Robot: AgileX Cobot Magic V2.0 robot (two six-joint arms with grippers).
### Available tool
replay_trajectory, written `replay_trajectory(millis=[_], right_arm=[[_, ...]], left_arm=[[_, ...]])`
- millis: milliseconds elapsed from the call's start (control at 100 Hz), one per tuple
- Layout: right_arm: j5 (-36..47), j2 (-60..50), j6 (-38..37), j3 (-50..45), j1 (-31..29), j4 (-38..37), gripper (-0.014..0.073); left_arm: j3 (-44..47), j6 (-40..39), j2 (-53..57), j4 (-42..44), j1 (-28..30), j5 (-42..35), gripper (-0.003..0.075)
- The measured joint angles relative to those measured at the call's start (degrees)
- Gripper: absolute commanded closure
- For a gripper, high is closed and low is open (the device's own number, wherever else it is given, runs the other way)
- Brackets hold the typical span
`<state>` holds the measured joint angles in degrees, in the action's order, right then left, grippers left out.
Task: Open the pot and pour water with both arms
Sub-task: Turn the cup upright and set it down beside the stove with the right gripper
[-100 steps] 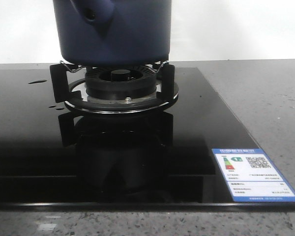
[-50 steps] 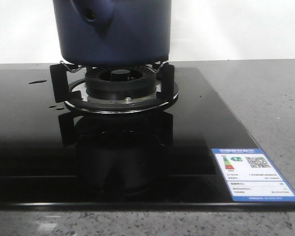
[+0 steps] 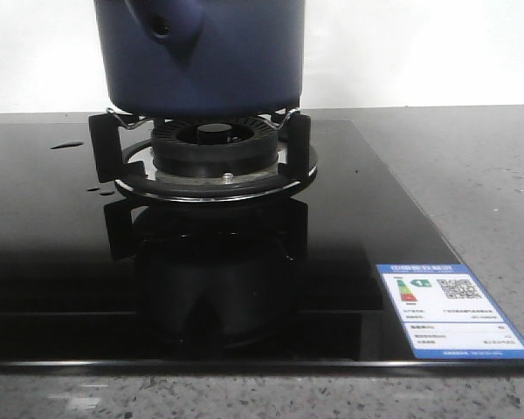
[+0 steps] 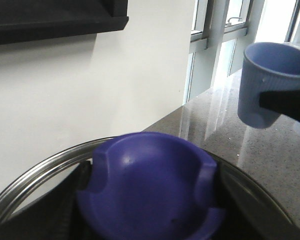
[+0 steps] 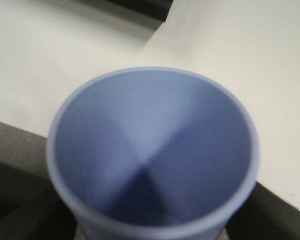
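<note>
Right tool holds cup beside pot.

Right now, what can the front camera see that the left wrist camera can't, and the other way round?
Only the front view shows the dark blue pot sitting on the burner stand, the glossy black cooktop and its energy label. Only the left wrist view shows a blue knob on a steel-rimmed lid, a pale blue smooth-sided cup held off the counter by a dark gripper finger, and windows behind. Both show the grey speckled countertop and a white wall.
</note>
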<state>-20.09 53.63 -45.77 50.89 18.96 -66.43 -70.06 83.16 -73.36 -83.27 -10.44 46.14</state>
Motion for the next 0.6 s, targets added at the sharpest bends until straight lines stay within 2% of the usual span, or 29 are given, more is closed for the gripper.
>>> replay_trajectory(millis=[160,280,440,600], right_arm=[[9.96,-3.47,-2.46,-12.34,-4.9,-1.9,0.0389],[15.77,-3.58,-2.72,-18.09,-7.35,-2.44,0.0389],[21.89,-1.21,-2.85,-21.82,-11.03,-3.0,0.0389],[24.0,3.7,-2.97,-22.36,-13.67,-3.35,0.0387]], left_arm=[[0.0,1.36,-1.94,-0.23,-2.22,0.0,0.0498],[0.0,1.77,-2.63,-0.23,-3.29,0.0,0.0498],[0.0,2.09,-2.73,-0.61,-3.41,0.0,0.0498],[0.0,2.09,-2.73,-0.61,-3.41,0.24,0.0498]])
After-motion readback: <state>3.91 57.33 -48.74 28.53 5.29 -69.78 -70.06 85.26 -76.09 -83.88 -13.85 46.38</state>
